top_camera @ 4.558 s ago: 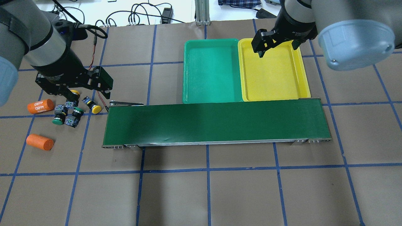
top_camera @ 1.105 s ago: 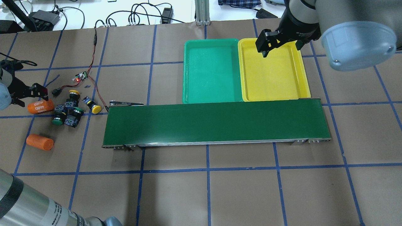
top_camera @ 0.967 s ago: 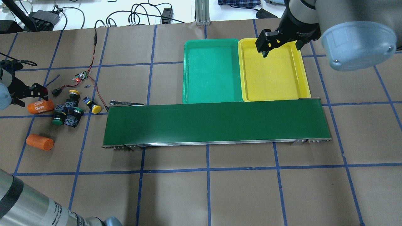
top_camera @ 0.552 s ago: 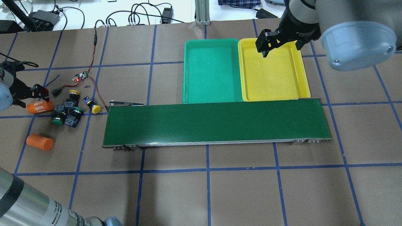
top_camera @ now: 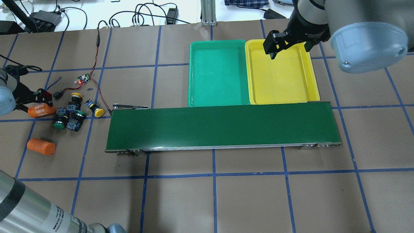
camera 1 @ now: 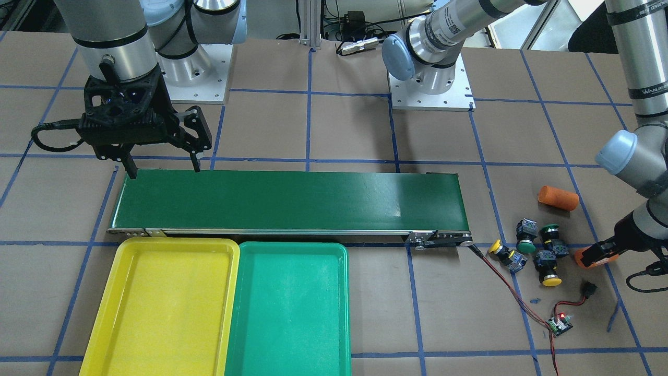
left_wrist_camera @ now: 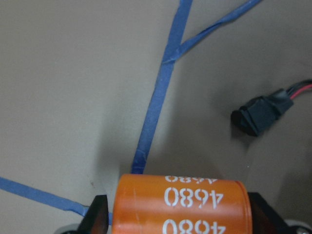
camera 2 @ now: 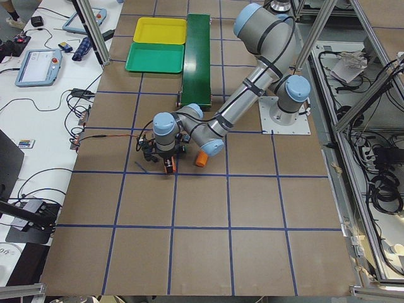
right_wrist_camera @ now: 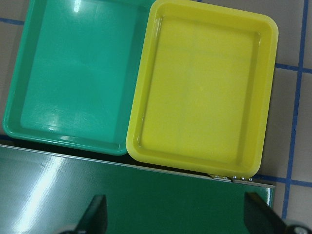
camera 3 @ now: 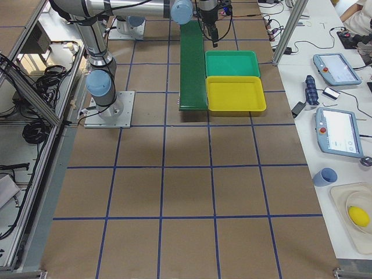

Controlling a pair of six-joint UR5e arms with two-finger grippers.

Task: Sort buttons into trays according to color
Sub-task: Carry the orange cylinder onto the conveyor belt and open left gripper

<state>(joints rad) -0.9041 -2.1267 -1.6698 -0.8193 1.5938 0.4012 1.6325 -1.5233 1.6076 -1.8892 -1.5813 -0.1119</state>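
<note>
Several buttons lie in a cluster on the table left of the conveyor: a yellow button (top_camera: 76,95), another yellow button (top_camera: 99,112) and two green buttons (top_camera: 58,125) (top_camera: 80,114). My left gripper (top_camera: 34,104) is open, low at the table's left edge, left of the cluster. Its fingers (left_wrist_camera: 95,217) straddle an orange cylinder (left_wrist_camera: 180,202) marked 4680. The green tray (top_camera: 216,74) and the yellow tray (top_camera: 281,74) sit side by side behind the belt, both bare. My right gripper (top_camera: 288,51) hangs open with nothing in it, over the conveyor's end by the yellow tray.
A long dark-green conveyor belt (top_camera: 223,126) crosses the middle of the table. A second orange cylinder (top_camera: 41,146) lies in front of the buttons. A small circuit board (top_camera: 83,78) with red-black wires and a black connector (top_camera: 58,94) lie behind the cluster.
The left arm left its place over the buttons and went left to the orange cylinder, then crept slightly right. The right gripper has barely moved. The buttons lie as before.
</note>
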